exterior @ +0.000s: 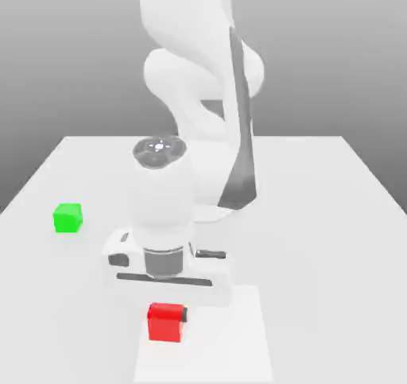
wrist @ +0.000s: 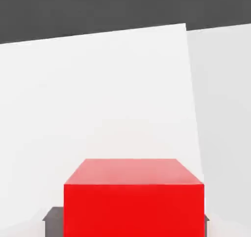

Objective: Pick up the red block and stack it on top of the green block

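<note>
The red block (exterior: 165, 323) (wrist: 133, 201) sits low over the white table near its front edge. My gripper (exterior: 167, 316) is down over it, shut on the red block, with a dark fingertip (exterior: 186, 314) against its side. In the hand view a dark finger (wrist: 53, 221) presses each flank of the cube. The green block (exterior: 67, 217) rests alone on the table at the exterior view's left, well apart from the hand.
The white table (exterior: 318, 215) stretches back to a grey wall. The arm's bulky white links (exterior: 199, 88) rise behind the hand. A paler rectangular patch (exterior: 238, 351) lies under the red block.
</note>
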